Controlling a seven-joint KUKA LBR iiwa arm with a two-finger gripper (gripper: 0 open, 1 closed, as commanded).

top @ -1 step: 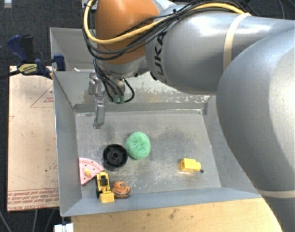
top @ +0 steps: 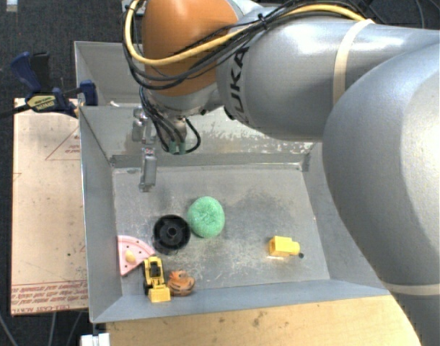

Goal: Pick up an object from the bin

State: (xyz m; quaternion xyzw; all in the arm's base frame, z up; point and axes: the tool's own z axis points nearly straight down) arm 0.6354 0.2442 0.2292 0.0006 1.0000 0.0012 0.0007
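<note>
Camera view: the gripper (top: 146, 173) is hung over bare floor at the far left of the bin (top: 97, 193); its opening cannot be told. Closest to it, nearer in the scene, a black wheel (top: 171, 233) and a green ball (top: 205, 216) are seen.

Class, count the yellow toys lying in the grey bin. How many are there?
2. A yellow toy digger lies near the bin's lower left corner; a yellow block lies alone toward the right. The arm could hide others at the back.

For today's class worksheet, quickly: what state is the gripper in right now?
Gripper: open or closed cannot be told; it hangs near the grey metal bin's far left corner.
</note>
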